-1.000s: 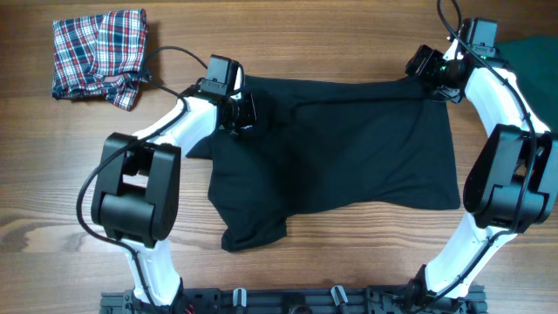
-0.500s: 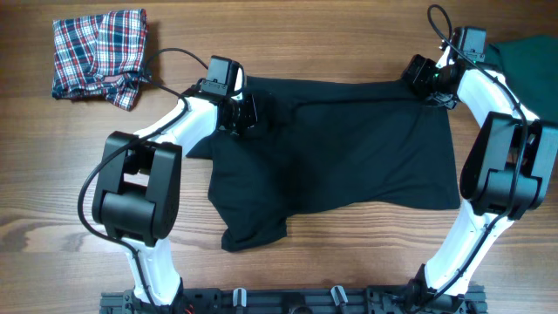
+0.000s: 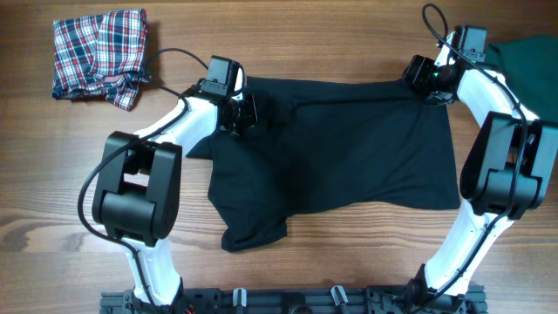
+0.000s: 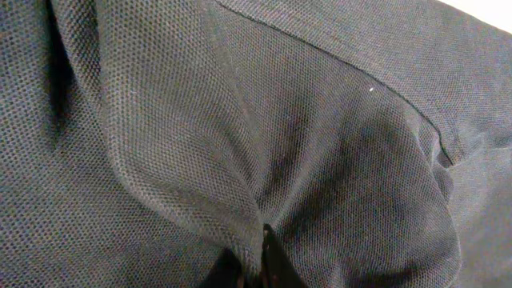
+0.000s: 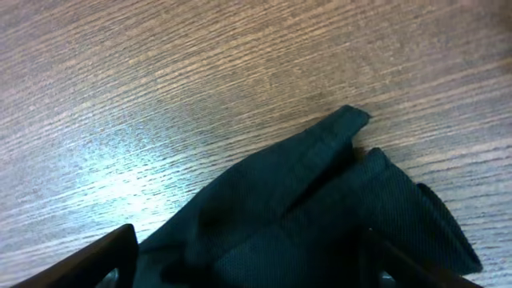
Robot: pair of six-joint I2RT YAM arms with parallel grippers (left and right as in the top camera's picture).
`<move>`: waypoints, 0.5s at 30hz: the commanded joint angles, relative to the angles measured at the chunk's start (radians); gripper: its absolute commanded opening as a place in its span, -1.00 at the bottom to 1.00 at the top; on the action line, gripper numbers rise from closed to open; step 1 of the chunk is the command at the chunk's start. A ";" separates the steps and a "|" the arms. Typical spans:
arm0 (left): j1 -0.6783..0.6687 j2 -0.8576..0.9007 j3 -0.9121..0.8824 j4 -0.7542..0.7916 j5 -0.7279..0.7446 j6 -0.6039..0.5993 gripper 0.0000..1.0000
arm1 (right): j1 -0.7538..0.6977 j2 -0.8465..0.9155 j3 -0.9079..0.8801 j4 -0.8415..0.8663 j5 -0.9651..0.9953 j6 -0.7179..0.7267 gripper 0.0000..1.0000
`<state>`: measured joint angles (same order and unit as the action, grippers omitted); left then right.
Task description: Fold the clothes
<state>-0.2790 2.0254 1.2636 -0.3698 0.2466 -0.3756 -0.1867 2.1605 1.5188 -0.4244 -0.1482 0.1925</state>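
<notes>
left end effector (image 3: 242, 112) is pressed together on a gathered ridge of the black shirt (image 3: 349, 148); the left wrist view shows the knit drawn into a pinch at the tips (image 4: 268, 256)

right end effector (image 3: 427, 80) stands spread, its tips on either side of a cloth corner in the right wrist view (image 5: 256, 268); from the overhead view this reads as the shirt's far right corner, not yet gripped

location: the shirt lies spread on the desk (image 3: 349, 253) between the two arms. the plaid garment (image 3: 98, 54) sits well apart at the far left, and the dark green garment (image 3: 523, 52) lies at the far right edge, near the right arm

hazards:
- the corner lies only partly between the right tips; closing here may catch just a thin hem, which would likely slip under tension
- the left pinch holds a bunched fold, possibly more than one layer; pulling would then carry a crease into the fold
- one side gripped and the other loose: any lift now would skew the far edge
- the crumpled lobe at the near left (image 3: 253, 231) could be trapped inside the fold if not flattened

orientation: the shirt's long axis runs left to right across the desk, with its far edge spanning both end effectors. collar direction cannot be told
</notes>
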 commanded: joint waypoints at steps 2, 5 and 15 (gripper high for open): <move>0.003 0.015 0.008 -0.004 0.019 0.006 -0.92 | -0.003 0.018 0.058 0.016 0.100 -0.107 0.89; 0.003 0.015 0.008 -0.004 0.019 0.006 -0.92 | -0.003 0.020 0.059 0.026 0.087 -0.140 0.96; 0.003 0.015 0.008 -0.004 0.019 0.006 -0.92 | -0.003 0.060 0.058 0.071 -0.048 -0.165 0.90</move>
<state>-0.2790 2.0254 1.2636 -0.3702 0.2501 -0.3756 -0.1867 2.1654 1.5543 -0.3573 -0.1226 0.0589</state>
